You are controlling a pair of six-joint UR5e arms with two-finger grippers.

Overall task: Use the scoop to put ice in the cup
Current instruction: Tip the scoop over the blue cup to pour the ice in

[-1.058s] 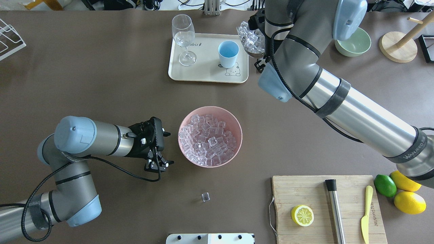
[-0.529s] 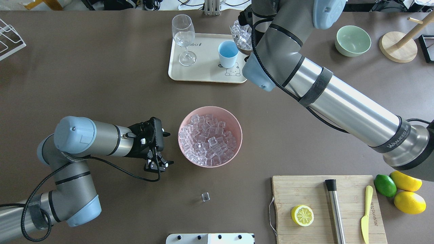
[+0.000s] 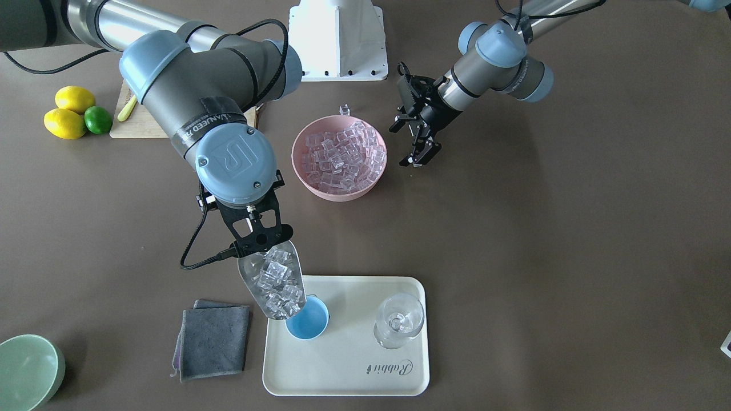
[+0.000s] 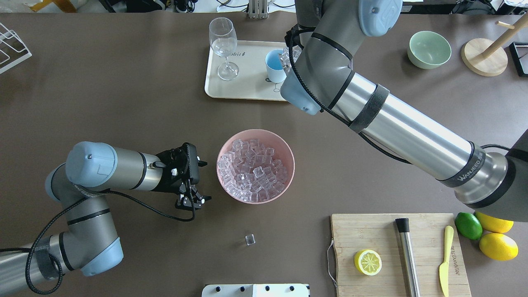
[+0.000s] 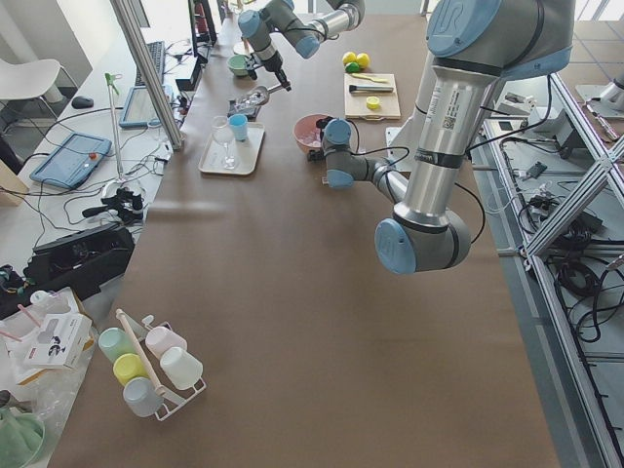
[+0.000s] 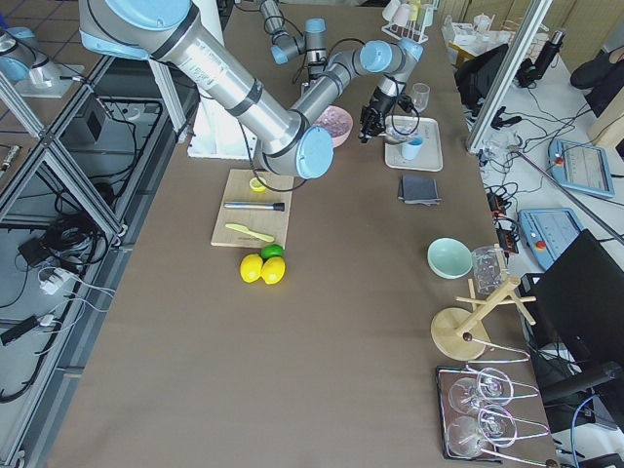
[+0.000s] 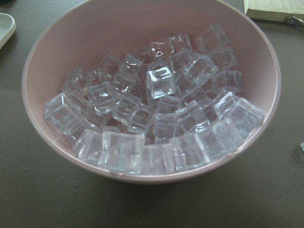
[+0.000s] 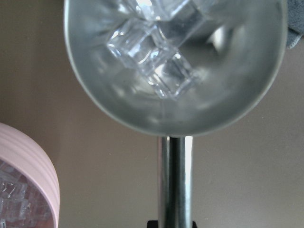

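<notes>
Bare table (image 3: 354, 240) lies open between pink bowl (image 3: 342, 196) and tray (image 3: 342, 371) — the wine glass (image 3: 398, 321) stands near the cup (image 3: 313, 325).

both arms are silvery tubes and dark grey housings with rounded pale blue caps at the joints. the cap (image 3: 234, 157) just behind the right tool (image 3: 265, 245) bears an embossed logo ringed by small screws. far up the right arm (image 4: 412, 132) from its tool sit a black strap (image 4: 369, 109) and white lettering (image 4: 467, 176) on a dark ring. both tools are black, skeletal metal. a black cable (image 4: 144, 206) runs back from the left tool (image 3: 408, 142) along the left arm (image 4: 103, 165).
</notes>
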